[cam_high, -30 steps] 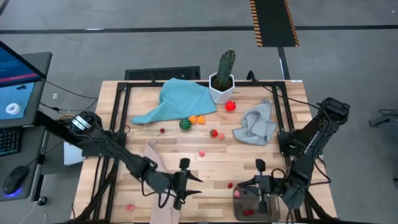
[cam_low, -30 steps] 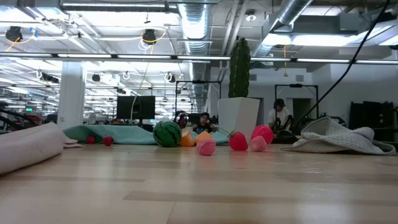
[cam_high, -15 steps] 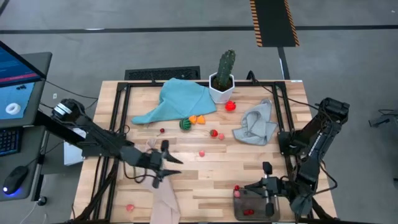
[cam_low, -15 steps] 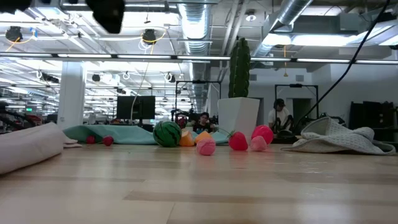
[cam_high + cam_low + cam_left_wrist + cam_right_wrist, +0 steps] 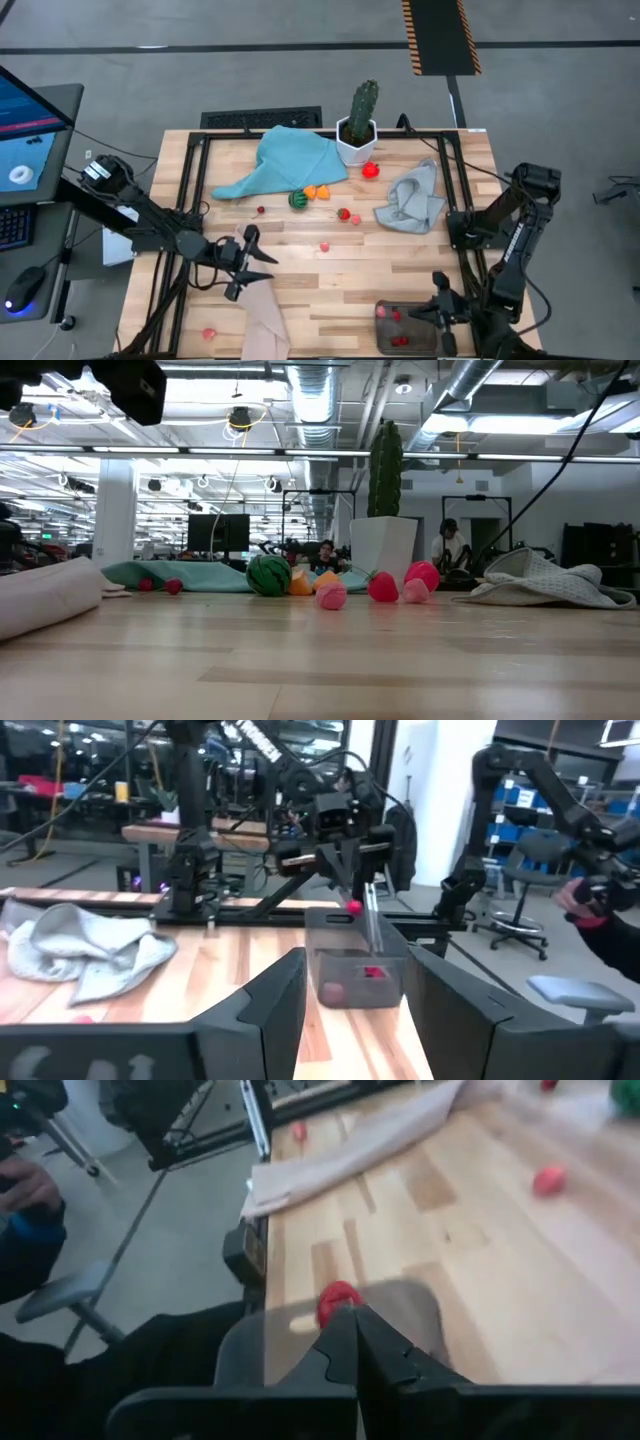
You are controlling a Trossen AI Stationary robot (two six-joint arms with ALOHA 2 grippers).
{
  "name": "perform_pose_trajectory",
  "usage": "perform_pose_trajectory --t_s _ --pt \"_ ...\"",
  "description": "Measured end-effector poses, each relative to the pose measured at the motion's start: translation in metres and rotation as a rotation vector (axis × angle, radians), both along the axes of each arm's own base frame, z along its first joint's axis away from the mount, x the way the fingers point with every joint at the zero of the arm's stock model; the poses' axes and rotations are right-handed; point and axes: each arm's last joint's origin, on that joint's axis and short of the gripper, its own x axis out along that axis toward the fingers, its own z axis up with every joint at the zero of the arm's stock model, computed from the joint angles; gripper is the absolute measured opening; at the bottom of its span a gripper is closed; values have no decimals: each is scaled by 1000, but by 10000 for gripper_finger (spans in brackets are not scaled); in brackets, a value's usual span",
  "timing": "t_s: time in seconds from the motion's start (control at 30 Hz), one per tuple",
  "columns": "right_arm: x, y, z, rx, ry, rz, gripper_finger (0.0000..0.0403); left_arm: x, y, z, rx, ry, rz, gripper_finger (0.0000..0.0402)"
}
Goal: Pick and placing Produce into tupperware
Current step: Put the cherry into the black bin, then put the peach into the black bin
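right claw pressed together – holds red produce over tupperware | low view – neither

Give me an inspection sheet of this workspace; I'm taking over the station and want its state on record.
Surface: wooden table, slatted, on a black frame.
Job's things: tupperware at the near edge, red pieces inside; produce loose mid-table by the striped green ball.
Clutter: teal cloth, grey cloth, beige cloth, cactus in a white pot.
Grippers: left gripper open, empty, over the beige cloth; right gripper shut, over the tupperware.
Cables: along the table frame's left side.
Surroundings: monitor, keyboard and mouse on the left; people in the room behind.
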Motion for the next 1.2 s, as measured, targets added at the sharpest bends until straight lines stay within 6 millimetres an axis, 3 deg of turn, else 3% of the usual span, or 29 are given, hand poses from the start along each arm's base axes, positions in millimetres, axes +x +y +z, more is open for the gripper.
perform_pose_trajectory --t_s 0.13,0.4,0.67,1.2 --pt "3 3 -11 66 72 -21 26 0 0 -2 -2 19 2 157" --pt "7 6 -32 75 159 -42 15 0 0 -3 -5 29 10 157" --pt "11 4 -32 73 149 -64 67 1 0 -9 -21 98 10 157" --pt "47 -4 -22 -86 74 -20 67 1 2 -13 -142 151 66 157"
